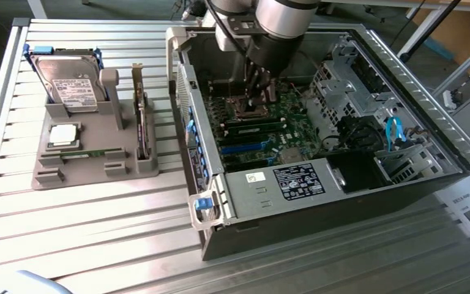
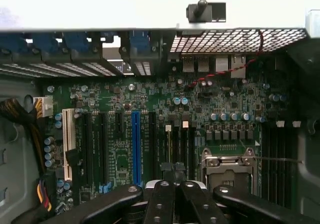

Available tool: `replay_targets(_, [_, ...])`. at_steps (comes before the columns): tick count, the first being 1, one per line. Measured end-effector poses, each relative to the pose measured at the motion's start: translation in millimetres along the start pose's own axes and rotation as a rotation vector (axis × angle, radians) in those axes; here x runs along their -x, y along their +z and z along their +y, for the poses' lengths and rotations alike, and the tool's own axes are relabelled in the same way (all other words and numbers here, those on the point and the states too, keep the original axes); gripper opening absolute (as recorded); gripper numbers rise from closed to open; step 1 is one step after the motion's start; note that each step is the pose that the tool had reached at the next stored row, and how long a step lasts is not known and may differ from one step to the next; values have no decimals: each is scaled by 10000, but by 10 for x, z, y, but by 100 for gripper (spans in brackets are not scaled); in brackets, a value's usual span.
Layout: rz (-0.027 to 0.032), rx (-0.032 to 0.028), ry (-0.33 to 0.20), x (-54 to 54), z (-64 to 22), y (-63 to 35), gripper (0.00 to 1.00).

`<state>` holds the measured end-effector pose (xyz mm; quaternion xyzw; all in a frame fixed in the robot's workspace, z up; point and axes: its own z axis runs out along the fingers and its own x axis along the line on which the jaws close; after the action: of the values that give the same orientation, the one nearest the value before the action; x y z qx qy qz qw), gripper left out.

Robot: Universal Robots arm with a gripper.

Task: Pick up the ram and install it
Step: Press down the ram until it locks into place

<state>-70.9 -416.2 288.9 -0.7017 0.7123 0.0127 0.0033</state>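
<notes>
I hover my gripper [image 1: 261, 101] clenched and empty over the motherboard [image 2: 150, 103] — the ram [image 1: 84, 154] stands on edge in the gray holder [image 1: 96, 177], light, stiff, fragile; I'd pinch its flat sides.

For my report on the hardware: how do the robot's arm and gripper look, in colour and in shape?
The arm is a thick round silver-grey tube with a black section below it. The gripper is black, built of rounded link bars joined with small silver pins or screws. No markings are legible.
</notes>
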Motion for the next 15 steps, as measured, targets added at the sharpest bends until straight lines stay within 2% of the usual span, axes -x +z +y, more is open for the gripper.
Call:
replay_targets(8, [1,2,0,4,-270,-4,10])
replay_targets(15, [0,1,0,6,-386,-5,10])
